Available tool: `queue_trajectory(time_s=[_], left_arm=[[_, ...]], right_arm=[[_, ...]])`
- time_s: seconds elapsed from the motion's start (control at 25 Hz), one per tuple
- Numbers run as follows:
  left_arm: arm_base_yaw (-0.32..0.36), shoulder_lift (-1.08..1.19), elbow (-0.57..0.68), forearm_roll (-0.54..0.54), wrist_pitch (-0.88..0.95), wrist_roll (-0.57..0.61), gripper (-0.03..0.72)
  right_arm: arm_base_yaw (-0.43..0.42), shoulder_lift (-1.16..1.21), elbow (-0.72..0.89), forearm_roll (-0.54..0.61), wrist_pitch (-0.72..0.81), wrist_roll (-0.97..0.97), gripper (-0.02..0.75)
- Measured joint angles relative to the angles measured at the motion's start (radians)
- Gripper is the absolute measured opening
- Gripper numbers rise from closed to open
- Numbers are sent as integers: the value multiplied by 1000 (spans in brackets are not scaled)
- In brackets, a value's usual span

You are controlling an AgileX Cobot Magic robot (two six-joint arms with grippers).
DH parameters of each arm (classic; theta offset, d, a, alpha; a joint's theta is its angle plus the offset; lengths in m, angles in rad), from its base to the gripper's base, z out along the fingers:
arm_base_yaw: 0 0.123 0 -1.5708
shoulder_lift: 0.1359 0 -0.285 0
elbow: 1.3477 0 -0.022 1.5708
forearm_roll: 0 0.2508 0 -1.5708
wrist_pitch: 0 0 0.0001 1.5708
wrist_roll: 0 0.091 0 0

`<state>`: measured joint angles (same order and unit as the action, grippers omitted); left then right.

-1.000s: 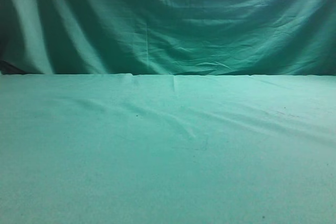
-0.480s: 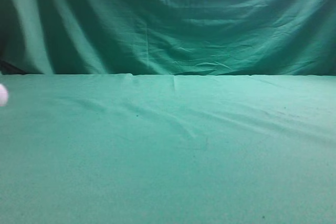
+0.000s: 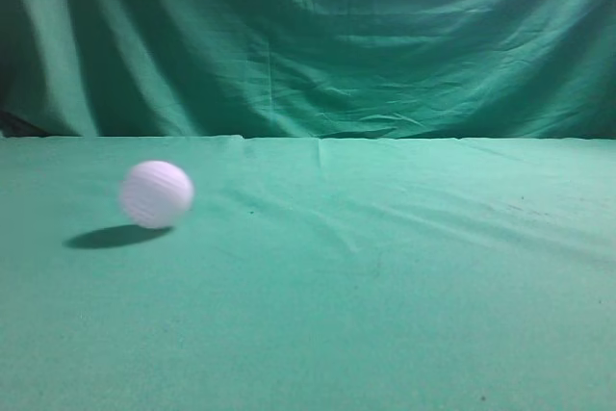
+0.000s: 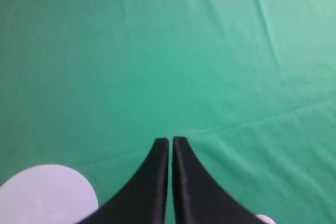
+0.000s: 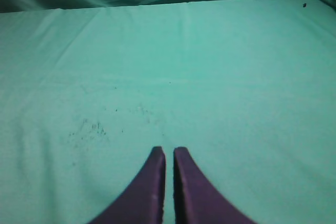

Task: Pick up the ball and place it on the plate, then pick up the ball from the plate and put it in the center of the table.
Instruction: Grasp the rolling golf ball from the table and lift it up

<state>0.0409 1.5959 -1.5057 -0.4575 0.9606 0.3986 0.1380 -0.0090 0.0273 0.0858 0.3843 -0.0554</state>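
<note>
Exterior view: a white ball (image 3: 156, 193) with fine ridged texture is seen at the left of the green cloth-covered table (image 3: 385, 315), slightly blurred. Its dark shadow (image 3: 114, 236) is cast on the cloth below and to the left of it, meeting the ball's lower edge, so the ball appears to be on the surface. No arm is seen in this view. A green draped backdrop (image 3: 337, 36) is hung behind the table.

Left wrist view: the left gripper (image 4: 170, 141) is closed, black fingers pressed tip to tip with only a hairline gap, nothing held. A pale round object (image 4: 47, 195), cut off by the frame edge, is seen low and to the left of the fingers; plate or ball cannot be determined. A small white patch (image 4: 266, 219) is noted at the lower right of the fingers.

Right wrist view: the right gripper (image 5: 169, 150) is likewise closed and empty, over bare cloth with faint dark specks (image 5: 89, 128) ahead and left of the tips.
</note>
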Motion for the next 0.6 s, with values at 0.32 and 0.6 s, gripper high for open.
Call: queue_trajectory(time_s=[0.32, 0.6], left_arm=[[-137, -273, 223, -1, -180, 34, 0], [-164, -525, 462, -4, -297, 55, 0]], right_arm=[[0, 0, 0, 0, 0, 0, 48], [0, 0, 0, 0, 0, 0, 48]])
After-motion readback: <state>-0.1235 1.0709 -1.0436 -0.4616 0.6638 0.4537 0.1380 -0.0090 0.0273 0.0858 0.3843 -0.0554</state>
